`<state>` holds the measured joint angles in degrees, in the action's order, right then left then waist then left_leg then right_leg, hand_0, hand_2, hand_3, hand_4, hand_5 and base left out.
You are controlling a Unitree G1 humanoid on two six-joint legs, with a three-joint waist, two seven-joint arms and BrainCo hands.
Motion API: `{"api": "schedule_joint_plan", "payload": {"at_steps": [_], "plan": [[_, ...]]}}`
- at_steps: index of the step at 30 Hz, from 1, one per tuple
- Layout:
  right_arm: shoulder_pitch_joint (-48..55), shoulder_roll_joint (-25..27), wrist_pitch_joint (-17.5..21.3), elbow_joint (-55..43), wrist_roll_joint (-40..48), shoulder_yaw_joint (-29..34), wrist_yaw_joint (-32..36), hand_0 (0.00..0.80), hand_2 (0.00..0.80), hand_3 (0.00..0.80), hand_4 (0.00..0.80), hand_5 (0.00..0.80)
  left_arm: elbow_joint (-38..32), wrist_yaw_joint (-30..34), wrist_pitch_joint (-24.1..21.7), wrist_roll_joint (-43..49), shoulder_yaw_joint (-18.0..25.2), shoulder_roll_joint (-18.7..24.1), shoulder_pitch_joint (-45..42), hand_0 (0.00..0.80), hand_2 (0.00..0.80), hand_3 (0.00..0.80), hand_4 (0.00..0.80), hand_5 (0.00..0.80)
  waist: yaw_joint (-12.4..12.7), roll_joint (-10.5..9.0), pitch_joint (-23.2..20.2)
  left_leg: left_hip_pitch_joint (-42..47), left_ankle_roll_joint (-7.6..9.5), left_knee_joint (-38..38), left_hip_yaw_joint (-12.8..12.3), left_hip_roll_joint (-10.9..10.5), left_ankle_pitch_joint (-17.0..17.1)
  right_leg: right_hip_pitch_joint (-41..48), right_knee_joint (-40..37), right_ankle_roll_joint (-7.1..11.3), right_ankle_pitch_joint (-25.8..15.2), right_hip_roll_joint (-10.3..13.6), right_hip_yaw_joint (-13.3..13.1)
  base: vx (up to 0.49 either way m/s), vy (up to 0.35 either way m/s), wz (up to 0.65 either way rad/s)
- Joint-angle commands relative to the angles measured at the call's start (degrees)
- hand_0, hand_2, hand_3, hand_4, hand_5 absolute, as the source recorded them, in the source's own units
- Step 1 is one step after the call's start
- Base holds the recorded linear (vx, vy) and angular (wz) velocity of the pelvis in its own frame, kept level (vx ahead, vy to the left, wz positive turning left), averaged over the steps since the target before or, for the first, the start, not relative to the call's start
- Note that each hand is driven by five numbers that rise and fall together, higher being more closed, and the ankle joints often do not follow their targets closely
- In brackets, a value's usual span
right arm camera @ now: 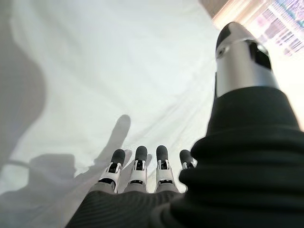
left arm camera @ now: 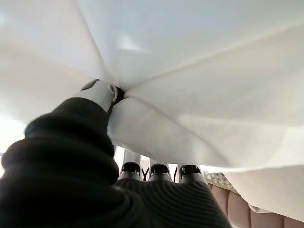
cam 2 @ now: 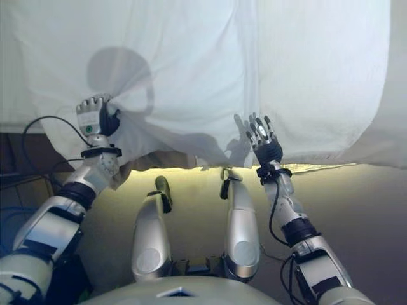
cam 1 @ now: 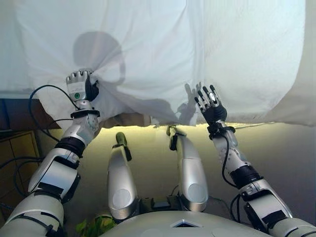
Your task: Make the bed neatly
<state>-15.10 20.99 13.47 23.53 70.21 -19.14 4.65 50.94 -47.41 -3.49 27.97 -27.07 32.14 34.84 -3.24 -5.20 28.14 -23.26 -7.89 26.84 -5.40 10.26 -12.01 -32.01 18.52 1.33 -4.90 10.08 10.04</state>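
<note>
The left robot hand (cam 1: 81, 86) clenches a gathered bunch of the one white sheet (cam 1: 163, 44), creases fanning from the grip, while the right robot hand (cam 1: 210, 104) hovers with fingers spread at the sheet's hanging near edge across the bed.

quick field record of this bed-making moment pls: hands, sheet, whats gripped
left hand: fingers curled, pinching a bunch of the white sheet
right hand: open, fingers straight, over the sheet near its front edge, holding nothing
sheet: creases fan out from the left hand's grip
bed edge: tufted beige padding shows under the lifted sheet
</note>
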Motion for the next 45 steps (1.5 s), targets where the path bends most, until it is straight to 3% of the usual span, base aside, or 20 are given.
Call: {"api": "schedule_joint_plan", "payload": {"at_steps": [1, 14, 23, 38, 45], "plan": [[5.7, -0.4, 2.6, -1.8, 1.3, 1.1, 2.5, 0.0, 0.0, 0.0, 0.0, 0.0, -0.9, -2.0, -2.0, -2.2, 4.1, 1.1, -6.1, 0.8, 0.8, 0.8, 0.8, 0.8, 2.8, 0.3, -7.4, -4.1, 1.68, -7.9, 2.2, -0.7, 12.7, 6.3, -3.7, 9.4, 1.5, 5.7, 0.4, 0.125, 0.036, 0.08], [14.2, -2.0, -0.8, 2.1, -2.9, 5.2, 5.8, 0.0, 0.0, 0.0, 0.0, 0.0, -6.9, 3.4, -4.2, 3.6, 11.1, 2.4, -20.1, 0.8, 0.8, 0.8, 0.8, 0.8, 4.3, 3.81, -17.3, 11.8, 1.53, -21.6, -0.3, -1.5, 14.5, 22.1, -14.4, 10.68, 1.2, 6.2, 2.8, 0.126, 0.067, 0.06], [19.4, -2.7, -5.7, 2.0, -7.6, 9.4, 6.1, 0.0, 0.0, 0.0, 0.0, 0.0, -8.2, 9.8, -3.2, 7.8, 17.1, 5.4, -28.5, 0.8, 0.8, 0.8, 0.8, 0.8, 5.4, 6.05, -23.0, 18.1, 1.84, -26.4, -0.2, -2.3, 14.8, 27.9, -15.5, 11.62, 2.3, 7.5, 4.5, 0.15, 0.109, 0.06], [21.9, -2.1, -7.1, 0.1, -8.3, 9.8, 5.4, 0.0, 0.0, 0.0, 0.0, 0.0, -10.7, 12.7, -4.7, 10.0, 21.3, 8.2, -34.6, 0.8, 0.8, 0.8, 0.8, 0.8, 7.0, 6.79, -22.9, 19.2, 1.91, -24.8, 1.5, -2.7, 13.2, 29.6, -14.8, 12.07, 2.7, 8.4, 5.1, 0.05, 0.043, 0.05], [22.4, -3.1, -5.9, -0.6, -7.5, 8.8, 4.5, 0.0, 0.0, 0.0, 0.0, 0.0, -9.9, 12.2, -7.3, 8.3, 21.8, 7.8, -34.4, 0.8, 0.8, 0.8, 0.8, 0.8, 7.6, 6.06, -22.1, 18.9, 2.0, -24.0, 2.4, -2.6, 12.8, 29.5, -14.5, 11.99, 2.8, 8.0, 5.0, 0.009, -0.039, 0.0]]}}
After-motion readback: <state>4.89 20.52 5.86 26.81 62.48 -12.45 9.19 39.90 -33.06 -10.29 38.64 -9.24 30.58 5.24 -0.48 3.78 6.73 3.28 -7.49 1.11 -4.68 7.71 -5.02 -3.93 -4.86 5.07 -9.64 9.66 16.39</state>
